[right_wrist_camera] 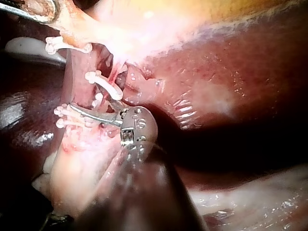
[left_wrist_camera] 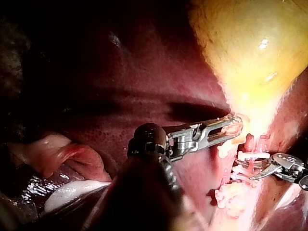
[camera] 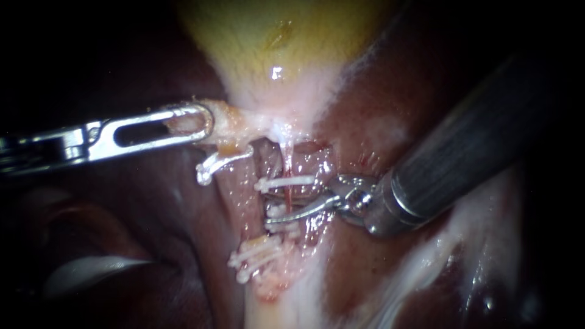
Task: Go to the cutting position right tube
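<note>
Jaws, left instrument (camera: pixel 198 123): clenched on pale tissue (camera: pixel 228 122), up-left of the right tube (camera: pixel 289 196).
Jaws, right instrument (camera: pixel 291 206): parted, one thin blade across the right tube.
Liver (camera: pixel 390 103): dark red, around the right tube.
Gallbladder (camera: pixel 274 36): yellow, above the right tube.
Clips (camera: pixel 286 181): white, on the right tube, either side of the blade.

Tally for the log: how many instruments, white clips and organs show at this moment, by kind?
Instruments: 2 (left instrument, right instrument)
White clips: 6, though the lowest ones crowd together
Organs: 2 (gallbladder, liver)
Total: 10
</note>
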Tool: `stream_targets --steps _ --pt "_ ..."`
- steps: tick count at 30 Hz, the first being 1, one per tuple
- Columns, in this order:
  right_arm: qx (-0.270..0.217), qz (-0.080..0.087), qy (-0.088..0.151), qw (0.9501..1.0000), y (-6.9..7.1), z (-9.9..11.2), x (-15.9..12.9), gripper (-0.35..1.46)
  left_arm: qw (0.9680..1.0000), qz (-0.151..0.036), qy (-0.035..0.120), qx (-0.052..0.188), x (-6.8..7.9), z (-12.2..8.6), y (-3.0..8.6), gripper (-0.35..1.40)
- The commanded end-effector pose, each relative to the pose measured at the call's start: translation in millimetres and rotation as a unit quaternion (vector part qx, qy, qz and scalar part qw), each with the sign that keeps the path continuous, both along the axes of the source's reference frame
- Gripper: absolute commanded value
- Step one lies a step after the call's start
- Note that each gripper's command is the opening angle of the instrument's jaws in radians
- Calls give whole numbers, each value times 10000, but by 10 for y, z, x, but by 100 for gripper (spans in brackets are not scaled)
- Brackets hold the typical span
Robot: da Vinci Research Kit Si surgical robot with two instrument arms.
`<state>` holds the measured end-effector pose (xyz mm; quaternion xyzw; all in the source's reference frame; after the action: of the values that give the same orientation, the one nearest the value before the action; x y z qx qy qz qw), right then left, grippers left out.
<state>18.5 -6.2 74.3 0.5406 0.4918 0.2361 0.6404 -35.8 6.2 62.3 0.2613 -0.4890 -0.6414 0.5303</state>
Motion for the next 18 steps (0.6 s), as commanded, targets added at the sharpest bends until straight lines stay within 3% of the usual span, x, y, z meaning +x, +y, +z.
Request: stream_targets --steps 1,10,18 --pt "13 -22 53 10000 0 -3 0 140 10000 0 0 0 0 0 0 -35" --pt "232 14 448 9987 5 -30 -1 140 10000 0 0 0 0 0 0 -35" --pt "281 50 513 9983 9 -37 -1 140 10000 0 0 0 0 0 0 -35"
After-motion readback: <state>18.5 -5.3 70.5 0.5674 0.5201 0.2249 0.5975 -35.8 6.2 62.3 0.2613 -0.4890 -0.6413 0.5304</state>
